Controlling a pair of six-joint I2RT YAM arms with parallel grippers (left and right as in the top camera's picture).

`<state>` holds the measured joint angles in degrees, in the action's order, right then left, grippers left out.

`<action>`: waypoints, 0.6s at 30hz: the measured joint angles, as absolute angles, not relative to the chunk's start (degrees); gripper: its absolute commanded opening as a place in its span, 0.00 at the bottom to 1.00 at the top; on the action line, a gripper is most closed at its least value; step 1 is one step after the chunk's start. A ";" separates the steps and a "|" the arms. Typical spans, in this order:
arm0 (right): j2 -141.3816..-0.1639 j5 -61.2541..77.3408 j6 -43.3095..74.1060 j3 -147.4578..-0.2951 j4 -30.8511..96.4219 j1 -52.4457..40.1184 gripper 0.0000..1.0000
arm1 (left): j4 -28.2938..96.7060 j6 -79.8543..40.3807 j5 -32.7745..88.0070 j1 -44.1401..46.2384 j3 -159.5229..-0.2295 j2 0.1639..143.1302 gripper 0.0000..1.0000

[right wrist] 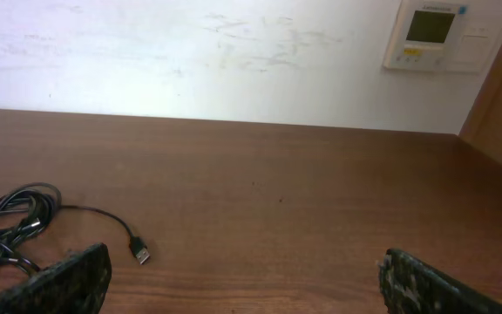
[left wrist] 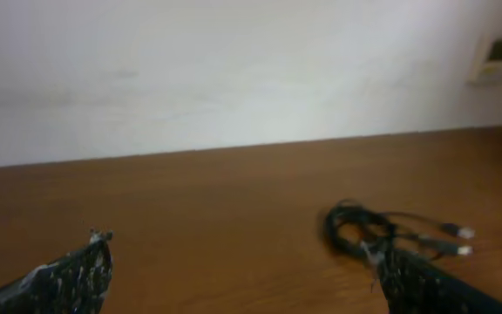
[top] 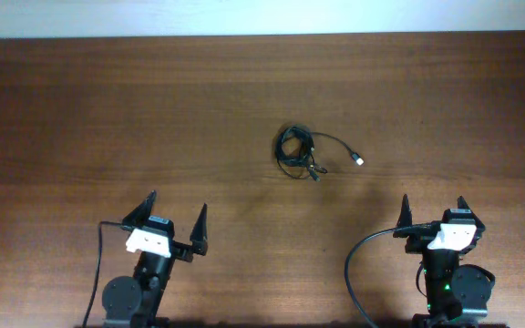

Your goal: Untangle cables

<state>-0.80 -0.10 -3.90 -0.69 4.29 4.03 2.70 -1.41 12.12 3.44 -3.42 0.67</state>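
The cables lie as a tangled black bundle on the wooden table, a little right of centre. One strand runs out to a USB plug on the right. The bundle also shows in the left wrist view and the right wrist view, with the plug on the table. My left gripper is open and empty, near the front left, well short of the bundle. My right gripper is open and empty, near the front right.
A white wall runs behind the table's far edge. A wall control panel hangs at the upper right in the right wrist view. A thick black arm cable loops beside the right arm's base.
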 measured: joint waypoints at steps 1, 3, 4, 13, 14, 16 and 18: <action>-0.78 -0.08 -3.90 -0.69 4.29 4.03 0.98 | 7.57 -2.55 12.95 3.42 -6.61 1.45 0.99; -0.78 -0.10 -3.88 -0.69 4.29 4.03 0.98 | 11.90 -3.60 13.63 3.44 -14.04 4.89 0.99; -0.80 -0.10 -3.92 -0.69 4.29 4.03 0.98 | 13.98 -4.14 13.85 3.44 -20.73 9.58 0.99; -0.84 -0.10 -3.90 -0.67 4.27 4.03 0.98 | 32.29 -4.43 30.57 3.53 -63.61 52.99 0.99; -0.80 -0.08 -3.86 -0.67 4.27 4.03 0.98 | 30.98 -4.43 37.89 3.60 -65.14 56.58 0.99; -0.84 -0.10 -3.90 -0.67 4.29 4.03 0.98 | 29.39 -4.58 46.92 3.64 -65.17 61.21 0.99; -0.86 -0.10 -3.88 -0.67 4.27 4.03 0.98 | 26.28 -4.62 53.43 3.88 -65.17 65.34 0.99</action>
<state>-0.86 -0.10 -3.88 -0.67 4.27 4.03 26.28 -4.62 53.43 3.88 -65.17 65.34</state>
